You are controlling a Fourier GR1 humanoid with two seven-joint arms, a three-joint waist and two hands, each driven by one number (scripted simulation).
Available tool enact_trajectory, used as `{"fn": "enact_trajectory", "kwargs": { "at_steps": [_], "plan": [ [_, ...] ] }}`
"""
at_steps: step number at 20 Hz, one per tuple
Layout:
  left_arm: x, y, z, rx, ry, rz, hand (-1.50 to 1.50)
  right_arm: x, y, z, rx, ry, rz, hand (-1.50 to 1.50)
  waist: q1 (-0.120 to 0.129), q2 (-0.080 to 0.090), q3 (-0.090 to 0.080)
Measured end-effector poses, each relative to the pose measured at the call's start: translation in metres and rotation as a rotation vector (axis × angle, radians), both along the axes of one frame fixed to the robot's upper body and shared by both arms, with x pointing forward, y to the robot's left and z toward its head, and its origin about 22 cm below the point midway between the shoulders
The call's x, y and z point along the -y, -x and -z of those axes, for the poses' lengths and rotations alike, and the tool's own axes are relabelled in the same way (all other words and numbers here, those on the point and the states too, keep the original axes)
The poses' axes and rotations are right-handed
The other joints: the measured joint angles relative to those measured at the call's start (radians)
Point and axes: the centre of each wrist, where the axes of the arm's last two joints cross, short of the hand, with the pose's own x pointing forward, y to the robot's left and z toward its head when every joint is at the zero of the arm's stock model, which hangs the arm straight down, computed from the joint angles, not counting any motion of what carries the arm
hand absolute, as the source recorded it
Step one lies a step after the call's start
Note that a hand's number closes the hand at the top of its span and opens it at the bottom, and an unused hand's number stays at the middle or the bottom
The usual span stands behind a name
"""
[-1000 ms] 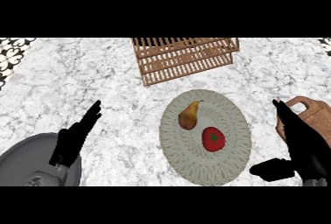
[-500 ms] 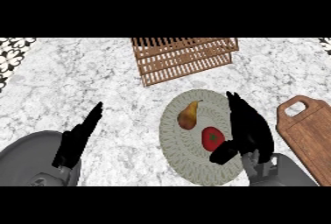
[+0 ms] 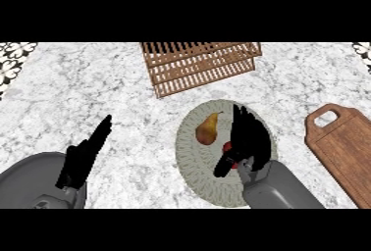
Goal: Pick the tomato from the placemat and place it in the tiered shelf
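A round greyish-green placemat [image 3: 194,169] lies on the marbled worktop [image 3: 101,93], a little right of the view's middle. On it, toward 11 o'clock from the mat's centre, rests a pear [image 3: 207,129], stem pointing up the view.

The tomato [image 3: 228,147] sits on the placemat just beside the pear, at about 4 o'clock from it. Only a small red patch of it shows, because the right hand [image 3: 249,138] lies over it. That hand's fingers [image 3: 241,119] stretch toward 12 o'clock across the mat, and the thumb [image 3: 224,165] hangs down at the tomato's 6 o'clock side. Whether the fingers are closing on the tomato cannot be told; they look mostly straight, released rather than clenched.

The left hand [image 3: 85,154] rests at the view's lower left, fingers straight and pointing toward 1 o'clock, holding nothing.

At 12 o'clock from the placemat stands the wooden slatted tiered shelf [image 3: 199,66], well apart from the tomato. A wooden cutting board [image 3: 346,147] with a handle hole lies at 3 o'clock, near the view's right edge.
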Motion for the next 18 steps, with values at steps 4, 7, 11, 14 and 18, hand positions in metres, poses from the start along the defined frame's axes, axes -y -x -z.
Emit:
{"fn": "enact_trajectory", "kwargs": {
  "at_steps": [4,7,11,14,18],
  "plan": [
    [-0.002,0.002,0.0,0.008,0.001,-0.003,0.0,-0.006,-0.008,0.007,-0.002,0.058,0.022,-1.5,-0.003,-0.001,0.0],
    [-0.005,0.003,0.001,0.004,0.009,-0.006,0.0,-0.008,-0.008,0.012,-0.007,0.083,0.028,-1.5,-0.008,-0.001,0.001],
    [-0.004,0.002,0.0,0.004,0.001,-0.012,0.0,-0.009,-0.01,0.014,-0.02,0.097,0.036,-1.5,-0.011,-0.001,0.001],
    [-0.007,0.002,0.001,0.012,0.001,-0.017,0.0,-0.007,-0.01,0.018,-0.032,0.106,0.043,-1.5,-0.012,-0.001,0.001],
    [-0.001,0.001,0.002,0.007,0.001,-0.016,0.0,-0.005,-0.009,0.027,-0.054,0.13,0.051,-1.5,-0.014,0.0,0.002]
  ]
}}
